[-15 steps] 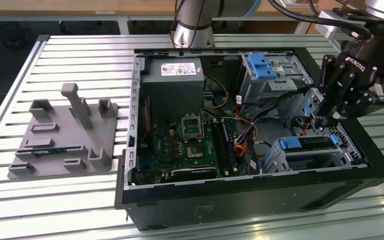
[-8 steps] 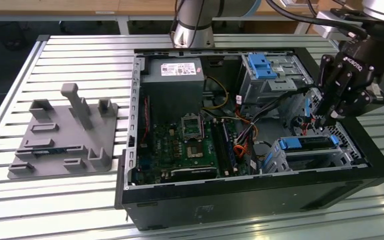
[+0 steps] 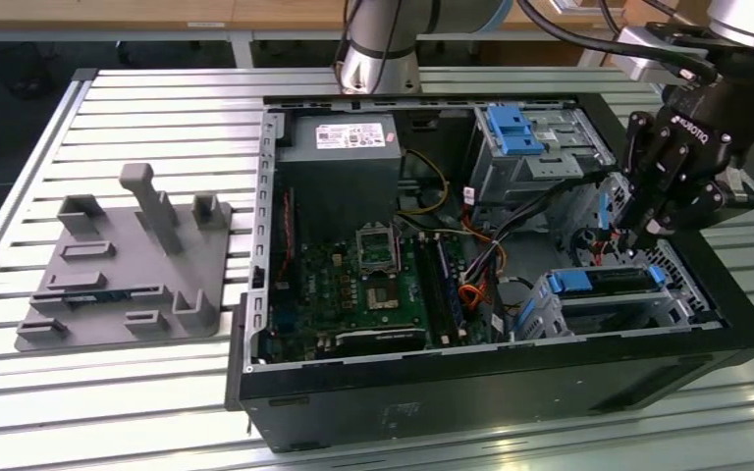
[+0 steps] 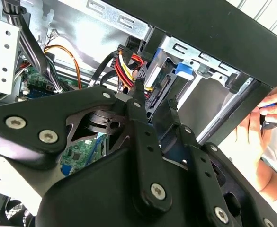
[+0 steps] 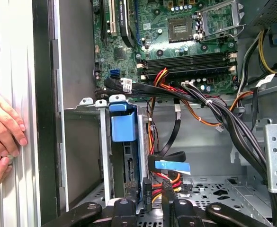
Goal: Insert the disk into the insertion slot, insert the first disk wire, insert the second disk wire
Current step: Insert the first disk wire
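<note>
The disk (image 3: 600, 283), silver in a bright blue frame (image 5: 124, 124), sits inside the insertion slot (image 3: 639, 312), a silver sheet-metal bay (image 5: 103, 156) at the case's corner on the exterior view's right. My gripper (image 3: 632, 243) hangs just behind the disk's connector end. Its fingers (image 5: 129, 205) stand apart, open, in both wrist views (image 4: 156, 97). A small black connector (image 5: 147, 189) lies in the gap at the disk's edge, apart from both fingers. A red-and-yellow wire bundle (image 4: 126, 64) touches one fingertip (image 4: 138, 90). A black flat cable with a blue tag (image 5: 172, 166) hangs close by.
The open case holds the motherboard (image 3: 377, 285), a power supply (image 3: 338, 137) and a taller cage with a blue latch (image 3: 521, 137). Thick black cable bundles (image 5: 223, 113) cross beside the bay. A person's hands (image 5: 3, 127) are beside the case. A grey fixture plate (image 3: 129, 265) lies at the exterior view's left.
</note>
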You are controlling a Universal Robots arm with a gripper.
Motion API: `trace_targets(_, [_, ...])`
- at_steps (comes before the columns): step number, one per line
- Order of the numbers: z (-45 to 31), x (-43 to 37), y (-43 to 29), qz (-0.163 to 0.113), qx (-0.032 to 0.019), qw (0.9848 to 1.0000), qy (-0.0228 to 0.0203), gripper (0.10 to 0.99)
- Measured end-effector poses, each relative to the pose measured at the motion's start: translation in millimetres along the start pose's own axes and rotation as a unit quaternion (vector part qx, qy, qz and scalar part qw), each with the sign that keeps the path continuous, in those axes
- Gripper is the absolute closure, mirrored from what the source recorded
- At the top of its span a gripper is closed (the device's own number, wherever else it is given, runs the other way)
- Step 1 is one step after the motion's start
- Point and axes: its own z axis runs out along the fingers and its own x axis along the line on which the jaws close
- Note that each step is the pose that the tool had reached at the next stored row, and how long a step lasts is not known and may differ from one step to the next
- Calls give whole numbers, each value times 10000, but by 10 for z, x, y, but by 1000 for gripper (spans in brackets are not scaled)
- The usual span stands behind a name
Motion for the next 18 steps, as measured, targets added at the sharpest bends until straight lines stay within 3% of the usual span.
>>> trace_targets(2, [1, 0, 0, -1, 0, 10000, 0, 749])
trace_targets(5, [2, -1, 0, -6, 1, 10000, 0, 882])
trace_targets(17, [22, -4, -1, -16, 3, 10000, 0, 882])
trace_targets(18, [23, -4, -1, -17, 2, 10000, 0, 922])
